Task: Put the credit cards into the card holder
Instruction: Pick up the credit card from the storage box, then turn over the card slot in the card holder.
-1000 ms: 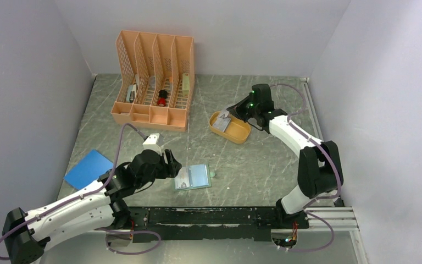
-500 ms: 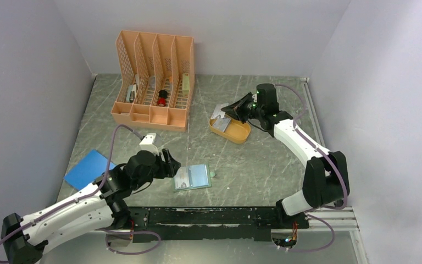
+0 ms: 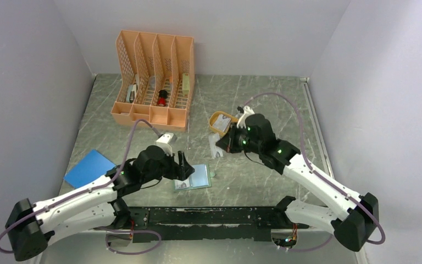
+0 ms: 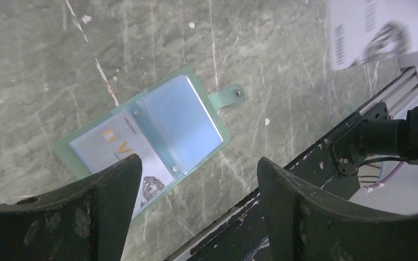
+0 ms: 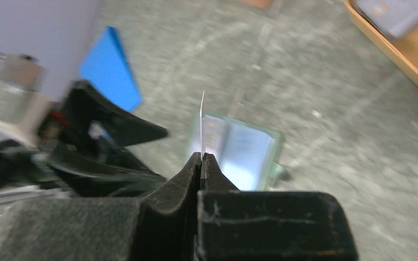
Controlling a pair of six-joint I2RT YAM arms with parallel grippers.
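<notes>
The card holder point(image 3: 193, 177) lies open near the table's front edge, pale teal inside; it also shows in the left wrist view point(image 4: 158, 128) with a card point(image 4: 117, 147) in its left pocket, and in the right wrist view point(image 5: 242, 152). My right gripper point(image 3: 220, 147) is shut on a credit card point(image 3: 215, 147), held edge-on point(image 5: 202, 125) in the air above and behind the holder. That card also shows at the top right of the left wrist view point(image 4: 364, 30). My left gripper point(image 3: 182, 166) is open and empty just left of the holder. More cards point(image 5: 397, 12) lie in the orange oval tray point(image 3: 221, 120).
An orange file organiser point(image 3: 154, 82) with small items stands at the back left. A bright blue flat sheet point(image 3: 89, 168) lies at the left. The black base rail point(image 3: 220, 215) runs along the near edge, close to the holder.
My right arm has swung from the tray toward the front centre, carrying a card to high above the table behind the holder. My left gripper has shifted right, closer to the holder.
</notes>
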